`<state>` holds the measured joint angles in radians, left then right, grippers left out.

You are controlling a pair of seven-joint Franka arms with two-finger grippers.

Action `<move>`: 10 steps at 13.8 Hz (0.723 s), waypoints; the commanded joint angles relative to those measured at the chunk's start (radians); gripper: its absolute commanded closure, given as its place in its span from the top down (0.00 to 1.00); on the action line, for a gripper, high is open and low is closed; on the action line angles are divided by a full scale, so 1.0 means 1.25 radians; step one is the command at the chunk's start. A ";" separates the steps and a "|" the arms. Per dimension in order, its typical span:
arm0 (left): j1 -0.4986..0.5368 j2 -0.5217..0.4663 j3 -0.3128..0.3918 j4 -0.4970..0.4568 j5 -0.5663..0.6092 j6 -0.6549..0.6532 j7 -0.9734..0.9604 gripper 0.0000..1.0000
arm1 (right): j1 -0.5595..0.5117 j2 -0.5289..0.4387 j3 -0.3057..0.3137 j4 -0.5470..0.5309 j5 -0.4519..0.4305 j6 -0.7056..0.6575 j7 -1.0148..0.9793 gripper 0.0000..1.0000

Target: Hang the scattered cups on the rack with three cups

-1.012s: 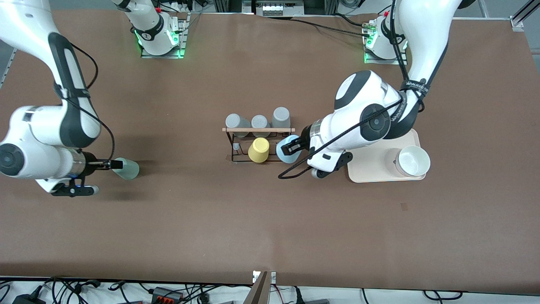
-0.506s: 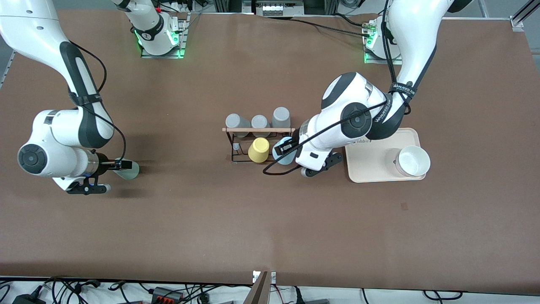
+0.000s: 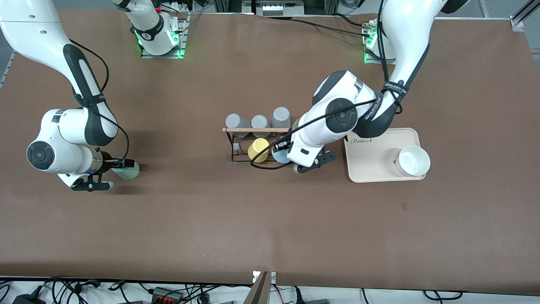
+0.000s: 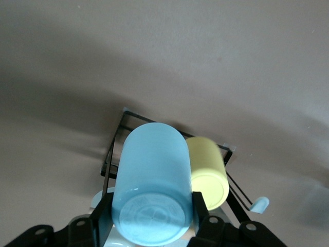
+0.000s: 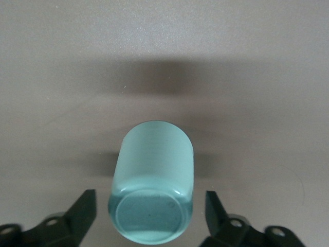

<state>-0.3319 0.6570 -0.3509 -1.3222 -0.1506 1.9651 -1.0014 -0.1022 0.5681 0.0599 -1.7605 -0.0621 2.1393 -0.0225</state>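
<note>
My left gripper [image 3: 281, 147] is shut on the light blue cup [image 3: 278, 156] and holds it over the black wire rack [image 3: 233, 147], right beside the yellow cup [image 3: 258, 150] on a peg. In the left wrist view the blue cup [image 4: 151, 190] fills the space between my fingers [image 4: 201, 211], with the yellow cup [image 4: 208, 172] and the rack wire [image 4: 114, 144] past it. My right gripper [image 3: 125, 162] is open around the base of the pale mint cup [image 3: 131, 171], which stands upside down on the table toward the right arm's end. In the right wrist view the mint cup [image 5: 152, 180] stands apart from both fingers [image 5: 82, 212].
Three grey cups [image 3: 259, 122] stand along the rack's wooden rod [image 3: 257, 129], farther from the front camera. A beige tray [image 3: 371, 166] with a white bowl [image 3: 412, 161] lies toward the left arm's end, close to the left arm's wrist.
My left gripper has lowered the blue cup a little beside the yellow cup. My right gripper has moved down around the mint cup.
</note>
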 commanded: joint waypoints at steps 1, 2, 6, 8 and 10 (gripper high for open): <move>-0.013 0.007 0.009 0.000 0.019 0.001 -0.006 0.01 | -0.009 -0.014 0.007 -0.005 -0.012 0.002 -0.014 0.56; -0.017 0.007 0.009 -0.001 0.028 0.000 -0.004 0.01 | -0.009 -0.015 0.009 -0.004 -0.012 0.002 -0.014 0.49; -0.027 0.011 0.008 -0.014 0.074 0.001 0.001 0.01 | 0.012 -0.032 0.017 0.061 -0.001 -0.080 0.017 0.39; -0.028 0.018 0.009 -0.014 0.077 0.006 0.001 0.02 | 0.030 -0.034 0.018 0.123 0.001 -0.148 0.049 0.39; -0.033 0.022 0.008 -0.014 0.086 0.009 0.002 0.04 | 0.056 -0.034 0.018 0.187 0.004 -0.213 0.043 0.39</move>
<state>-0.3573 0.6818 -0.3500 -1.3391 -0.0750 1.9660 -0.9996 -0.0604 0.5274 0.0817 -1.6036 -0.0613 1.9555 0.0120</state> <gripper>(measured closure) 0.357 0.357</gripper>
